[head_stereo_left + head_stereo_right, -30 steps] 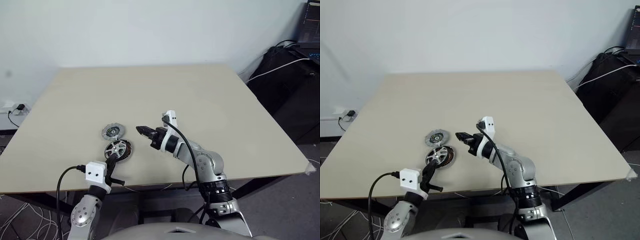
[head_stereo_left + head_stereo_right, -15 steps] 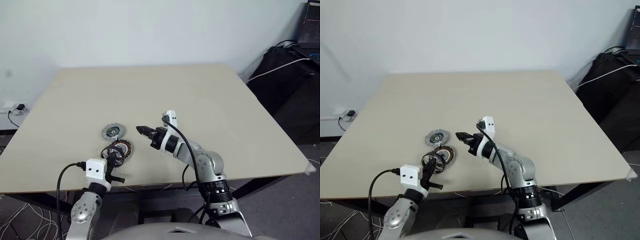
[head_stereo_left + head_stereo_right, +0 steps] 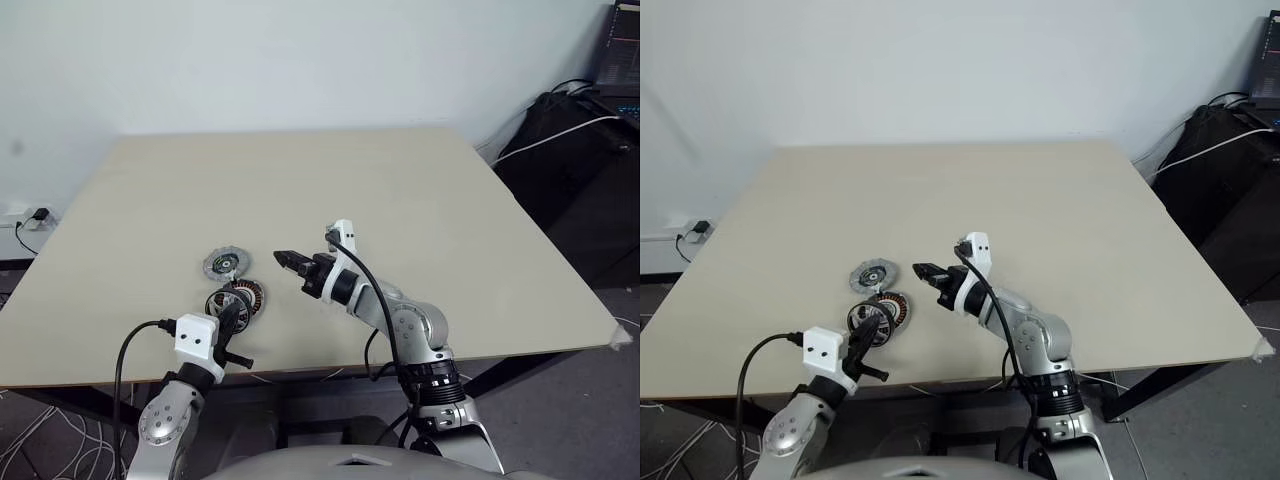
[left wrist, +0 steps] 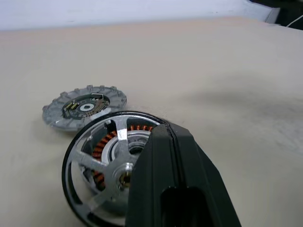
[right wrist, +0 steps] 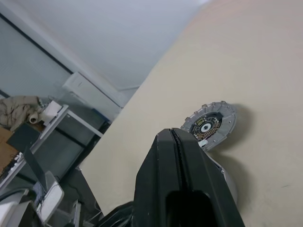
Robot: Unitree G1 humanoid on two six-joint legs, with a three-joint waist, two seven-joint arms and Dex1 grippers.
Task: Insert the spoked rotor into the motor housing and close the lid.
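The lid (image 3: 223,264) lies flat on the table with its dark centre up, also seen as the lid (image 4: 85,106). Just nearer sits the motor housing (image 3: 246,295); its copper windings (image 4: 100,147) show through the spokes of the spoked rotor (image 4: 123,177). The silver rotor stands tilted over the housing, on its near left side. My left gripper (image 3: 229,312) is shut on the rotor's rim at the near edge. My right gripper (image 3: 282,257) hovers shut and empty to the right of the lid, pointing left.
The beige table (image 3: 400,200) has its near edge just behind my left hand. Black bags and cables (image 3: 570,150) lie on the floor to the right. A wall socket (image 3: 35,215) sits off the table's left side.
My left gripper drew the rotor slightly to the near left, keeping it over the housing. The right arm stayed still.
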